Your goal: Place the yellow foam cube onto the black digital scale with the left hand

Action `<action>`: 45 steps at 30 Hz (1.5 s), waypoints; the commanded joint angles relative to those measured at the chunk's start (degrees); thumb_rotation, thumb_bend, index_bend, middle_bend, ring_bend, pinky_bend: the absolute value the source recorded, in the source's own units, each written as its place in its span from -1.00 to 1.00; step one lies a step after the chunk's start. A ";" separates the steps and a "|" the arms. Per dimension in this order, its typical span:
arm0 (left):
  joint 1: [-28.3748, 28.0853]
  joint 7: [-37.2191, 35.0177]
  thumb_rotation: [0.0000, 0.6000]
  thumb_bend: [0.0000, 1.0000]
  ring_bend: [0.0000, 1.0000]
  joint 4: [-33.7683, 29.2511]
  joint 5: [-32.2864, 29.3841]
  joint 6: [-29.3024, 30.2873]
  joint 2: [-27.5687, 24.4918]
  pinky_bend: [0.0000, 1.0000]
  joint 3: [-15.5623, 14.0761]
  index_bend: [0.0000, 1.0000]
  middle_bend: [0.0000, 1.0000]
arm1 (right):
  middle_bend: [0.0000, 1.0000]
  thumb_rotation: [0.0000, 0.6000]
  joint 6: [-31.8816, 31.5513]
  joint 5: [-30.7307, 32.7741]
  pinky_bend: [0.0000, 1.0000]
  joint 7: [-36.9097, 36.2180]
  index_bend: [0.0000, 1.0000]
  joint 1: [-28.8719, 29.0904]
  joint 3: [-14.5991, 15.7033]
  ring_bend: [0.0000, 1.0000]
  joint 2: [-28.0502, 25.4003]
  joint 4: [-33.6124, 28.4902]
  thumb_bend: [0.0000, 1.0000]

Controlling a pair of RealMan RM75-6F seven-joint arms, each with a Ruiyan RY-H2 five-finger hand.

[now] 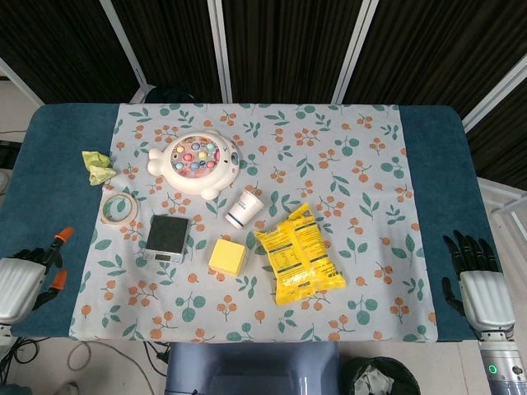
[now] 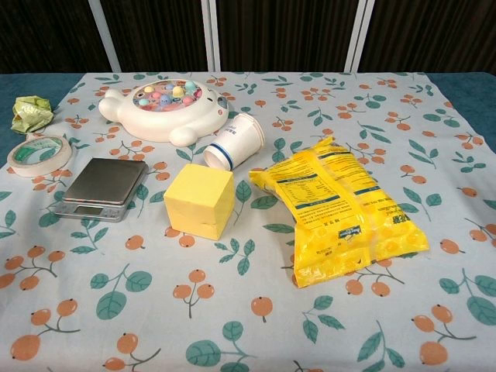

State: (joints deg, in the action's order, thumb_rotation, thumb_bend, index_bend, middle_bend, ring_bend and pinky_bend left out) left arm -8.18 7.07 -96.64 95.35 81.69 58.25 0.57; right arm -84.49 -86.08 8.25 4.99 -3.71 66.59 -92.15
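The left robot hand (image 1: 20, 280) sits at the tabletop's (image 1: 58, 173) left edge, holding nothing, its fingers apart as far as the head view shows, and the scale (image 1: 168, 238) lies at about its two o'clock. The foam cube (image 1: 228, 257) rests just beside the scale at the scale's four o'clock, so it lies toward three o'clock from the left robot hand, well apart from it. The right robot hand (image 1: 480, 288) hangs empty, fingers spread, off the far right edge and farther from the cube, so by my judgement the left one has the shorter reach.
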 commanded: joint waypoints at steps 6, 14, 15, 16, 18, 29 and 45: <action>-7.81 0.77 1.00 0.29 0.32 -2.59 -2.45 -14.35 1.28 0.38 -0.42 -0.82 0.42 | -1.00 1.00 -0.42 -0.36 -1.00 -0.22 -1.00 -0.05 0.01 -1.00 0.20 0.09 0.17; -10.06 3.10 1.00 0.29 0.32 -2.02 -7.81 -21.41 4.29 0.38 -1.08 -0.77 0.42 | -1.00 1.00 -0.73 0.58 -1.00 -0.71 -1.00 -0.29 -0.46 -1.00 0.10 0.14 0.16; -10.20 3.25 1.00 0.28 0.32 -1.81 -8.23 -21.96 4.58 0.38 -1.25 -0.74 0.41 | -1.00 1.00 -0.72 0.71 -1.00 -0.77 -1.00 -0.29 -0.53 -1.00 0.06 0.10 0.16; -10.34 3.45 1.00 0.28 0.32 -1.58 -8.62 -22.51 4.84 0.38 -1.43 -0.72 0.41 | -1.00 1.00 -0.72 0.79 -1.00 -0.88 -1.00 -0.33 -0.55 -1.00 0.01 0.11 0.16; -10.57 3.95 1.00 0.28 0.32 -1.04 -9.46 -23.70 5.35 0.38 -1.90 -0.72 0.41 | -1.00 1.00 -0.68 0.88 -1.00 -1.12 -1.00 -0.36 -0.55 -1.00 -0.16 0.10 0.16; -11.20 5.56 1.00 0.28 0.31 2.06 -13.42 -25.41 8.80 0.38 -1.94 -0.72 0.36 | -1.00 1.00 -0.36 0.69 -1.00 -1.03 -1.00 -0.30 -0.32 -1.00 -0.43 -0.30 0.16; -13.72 8.34 1.00 0.27 0.30 4.40 -17.24 -28.51 11.59 0.38 -1.56 -0.73 0.34 | -1.00 1.00 -0.19 1.32 -1.00 -0.60 -1.00 -0.28 -0.51 -1.00 -0.29 -0.37 0.17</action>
State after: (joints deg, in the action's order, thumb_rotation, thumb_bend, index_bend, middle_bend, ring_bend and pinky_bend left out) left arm -21.79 15.09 -92.48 78.69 53.47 69.58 -0.97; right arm -84.64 -84.80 7.68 4.74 -4.18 66.33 -92.51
